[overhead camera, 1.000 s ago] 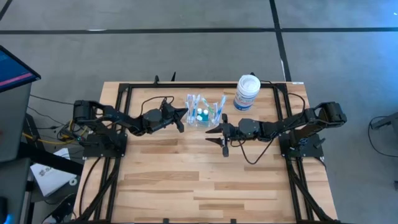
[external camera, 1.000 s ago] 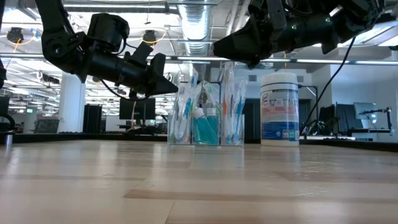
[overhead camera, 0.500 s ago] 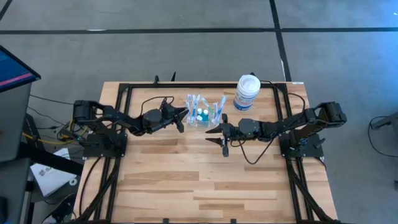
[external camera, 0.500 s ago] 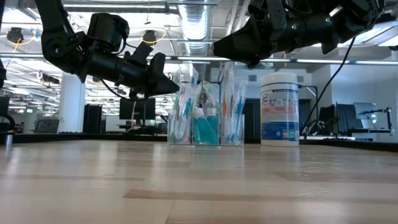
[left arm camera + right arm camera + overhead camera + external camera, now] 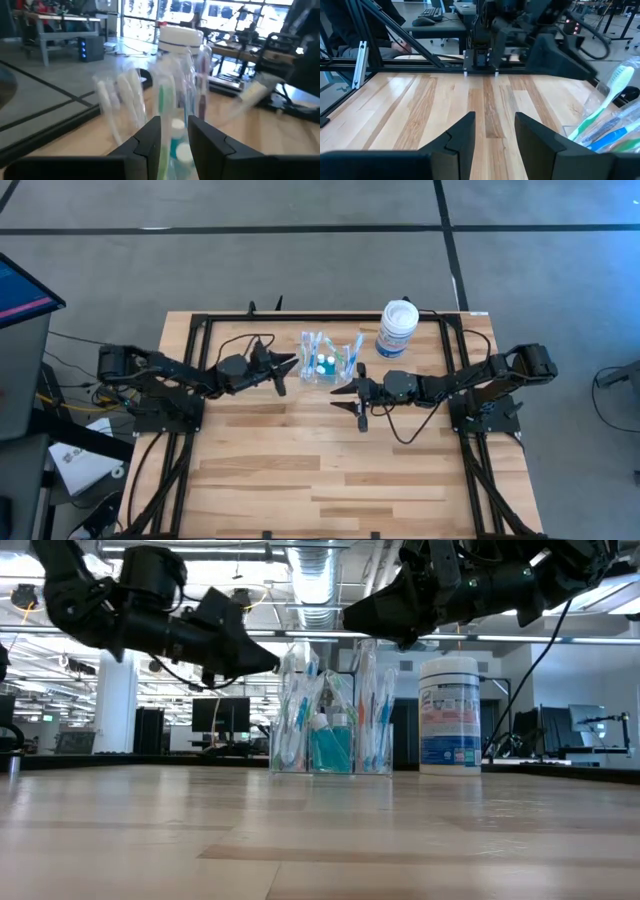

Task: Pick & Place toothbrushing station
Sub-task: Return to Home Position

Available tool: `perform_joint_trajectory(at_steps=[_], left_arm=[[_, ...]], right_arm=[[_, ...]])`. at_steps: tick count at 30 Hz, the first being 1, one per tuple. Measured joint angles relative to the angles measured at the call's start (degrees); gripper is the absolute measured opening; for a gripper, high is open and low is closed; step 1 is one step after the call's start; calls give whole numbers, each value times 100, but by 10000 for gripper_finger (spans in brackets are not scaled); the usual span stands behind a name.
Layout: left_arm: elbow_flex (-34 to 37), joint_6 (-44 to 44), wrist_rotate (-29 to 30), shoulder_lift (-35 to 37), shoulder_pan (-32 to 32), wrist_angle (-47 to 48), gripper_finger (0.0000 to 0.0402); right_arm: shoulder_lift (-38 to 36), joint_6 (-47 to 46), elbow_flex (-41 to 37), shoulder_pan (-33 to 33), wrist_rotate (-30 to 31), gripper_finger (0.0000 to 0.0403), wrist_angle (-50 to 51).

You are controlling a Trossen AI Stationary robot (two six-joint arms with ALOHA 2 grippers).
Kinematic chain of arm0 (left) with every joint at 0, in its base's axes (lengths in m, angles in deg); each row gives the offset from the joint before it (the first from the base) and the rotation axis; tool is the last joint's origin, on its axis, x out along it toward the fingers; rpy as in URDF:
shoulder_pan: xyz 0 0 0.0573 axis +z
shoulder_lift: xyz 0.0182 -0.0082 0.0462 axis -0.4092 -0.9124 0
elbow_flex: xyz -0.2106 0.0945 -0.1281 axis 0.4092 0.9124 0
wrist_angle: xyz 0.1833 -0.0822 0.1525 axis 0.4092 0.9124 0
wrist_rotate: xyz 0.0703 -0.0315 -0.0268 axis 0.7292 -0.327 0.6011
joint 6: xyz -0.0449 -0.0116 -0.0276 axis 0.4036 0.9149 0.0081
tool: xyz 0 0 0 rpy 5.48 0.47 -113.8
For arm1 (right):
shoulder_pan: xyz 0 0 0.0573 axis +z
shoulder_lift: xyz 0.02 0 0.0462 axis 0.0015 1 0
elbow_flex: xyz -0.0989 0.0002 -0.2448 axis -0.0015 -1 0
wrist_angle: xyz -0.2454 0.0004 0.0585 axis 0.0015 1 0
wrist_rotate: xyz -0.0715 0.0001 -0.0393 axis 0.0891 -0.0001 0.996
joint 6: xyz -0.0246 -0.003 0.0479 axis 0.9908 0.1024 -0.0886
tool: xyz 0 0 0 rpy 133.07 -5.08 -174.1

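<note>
The toothbrushing station (image 5: 330, 360), a clear plastic organizer holding toothbrushes and two teal bottles, stands on its base at the table's far middle (image 5: 332, 730). My left gripper (image 5: 286, 370) hovers just left of it, above the table (image 5: 272, 662), pointing level at it; its fingers stand open with a narrow gap (image 5: 174, 132), the station (image 5: 172, 95) just ahead of them. My right gripper (image 5: 347, 395) hangs at the station's near right side, open, with bare wood between its fingers (image 5: 494, 130); the station's brushes (image 5: 612, 115) show off to one side.
A white jar with a blue label (image 5: 397, 328) stands right of the station (image 5: 449, 715). A black frame rail (image 5: 320, 318) runs along the table's far edge and sides. The near half of the wooden table (image 5: 320, 470) is free room.
My left gripper has drawn back from the station toward the table's left edge and has risen a little. The station has stayed where it was. My right arm has kept still.
</note>
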Motion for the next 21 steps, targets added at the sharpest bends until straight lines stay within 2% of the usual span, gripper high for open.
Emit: perform_joint_trajectory(at_steps=[7,13,21], left_arm=[[651,194,-211,747,-132,20,92],[974,-5,-480,1226,-463,13,92],[1397,-255,-743,1788,-684,267,92]], right_arm=[[0,0,0,-18,1,128,-2],[-9,12,0,-111,-1,128,14],[-878,-2,0,-269,6,128,1208]])
